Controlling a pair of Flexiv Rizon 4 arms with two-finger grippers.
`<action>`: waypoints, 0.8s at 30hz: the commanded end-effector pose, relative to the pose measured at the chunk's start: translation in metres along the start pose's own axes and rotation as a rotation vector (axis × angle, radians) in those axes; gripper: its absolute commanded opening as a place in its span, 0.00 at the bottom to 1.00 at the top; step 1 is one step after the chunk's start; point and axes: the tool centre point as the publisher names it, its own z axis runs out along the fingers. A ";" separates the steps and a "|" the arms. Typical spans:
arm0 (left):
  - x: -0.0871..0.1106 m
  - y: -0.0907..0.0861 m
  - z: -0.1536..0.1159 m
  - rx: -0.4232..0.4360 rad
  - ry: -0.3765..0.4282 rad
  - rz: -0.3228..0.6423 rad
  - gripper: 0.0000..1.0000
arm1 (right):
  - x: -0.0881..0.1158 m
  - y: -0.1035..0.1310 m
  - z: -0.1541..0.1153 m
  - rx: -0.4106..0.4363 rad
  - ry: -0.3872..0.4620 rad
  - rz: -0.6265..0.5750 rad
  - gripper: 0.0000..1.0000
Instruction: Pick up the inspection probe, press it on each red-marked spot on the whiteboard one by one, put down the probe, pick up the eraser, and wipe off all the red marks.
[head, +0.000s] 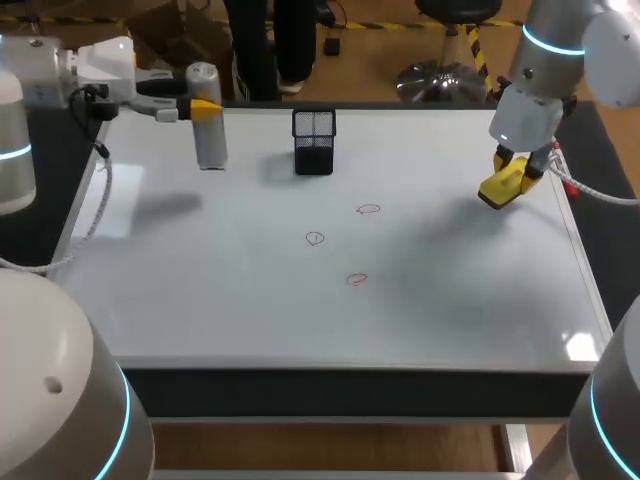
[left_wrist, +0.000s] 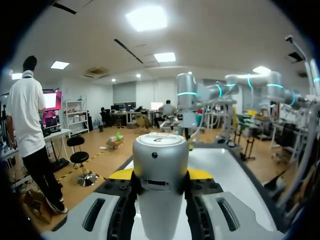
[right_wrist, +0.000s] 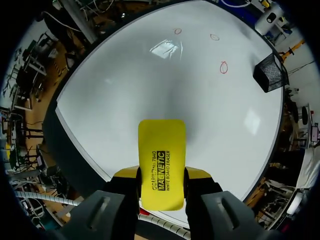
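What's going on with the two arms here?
The left gripper is shut on the probe, which is upright at the far left of the whiteboard. The right gripper is shut on the eraser, over the board's right side. Three red marks sit mid-board, unwiped. A mesh cup stands near the far edge.

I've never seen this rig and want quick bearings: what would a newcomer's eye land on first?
First, the yellow eraser, clamped in the right pincer over the right side of the whiteboard. Next, the silver probe, held upright in the left pincer near the far left corner. Between them, three small red marks sit mid-board, with a black mesh cup behind them.
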 end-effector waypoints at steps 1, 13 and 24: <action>0.037 -0.007 0.008 0.001 -0.068 -0.010 0.00 | 0.000 0.000 -0.001 0.003 0.002 -0.001 0.00; 0.098 -0.005 0.052 0.041 0.025 -0.012 0.00 | 0.000 0.000 -0.001 0.003 0.002 -0.001 0.00; 0.127 0.009 0.100 0.046 0.100 -0.022 0.00 | 0.000 0.000 -0.001 0.003 0.002 -0.001 0.00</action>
